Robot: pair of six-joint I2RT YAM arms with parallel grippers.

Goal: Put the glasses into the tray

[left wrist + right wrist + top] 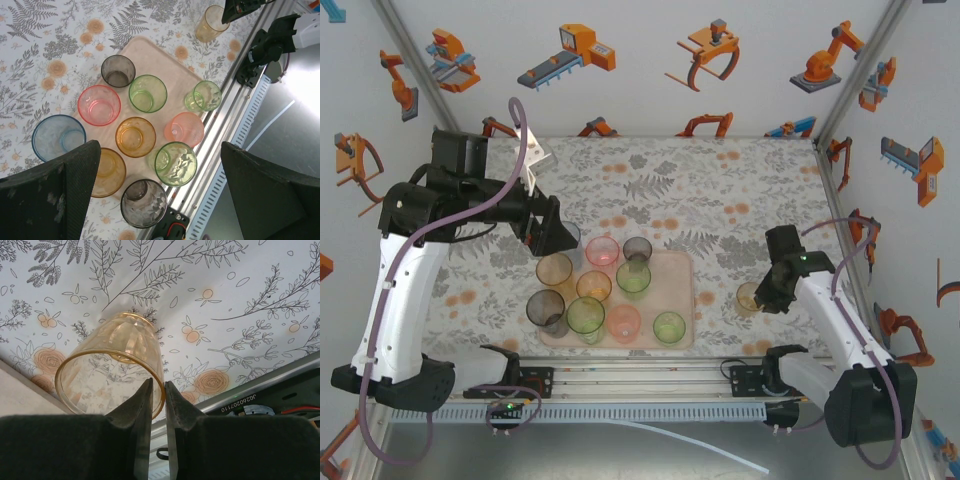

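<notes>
Left gripper: yours gapes wide over the tray, far-left corner.
Right gripper: yours pinches the orange tumbler by its rim, near the table front edge.

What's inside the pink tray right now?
The tray holds upright glasses in grey, green, pink and orange. A finger of the left tool covers one corner, but the blue glass can be seen standing inside too.

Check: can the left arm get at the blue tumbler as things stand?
Probably yes. The left gripper is open well above the blue tumbler, which stands upright with nothing over it. The pink tumbler stands close beside it, so finger room there looks tight.
</notes>
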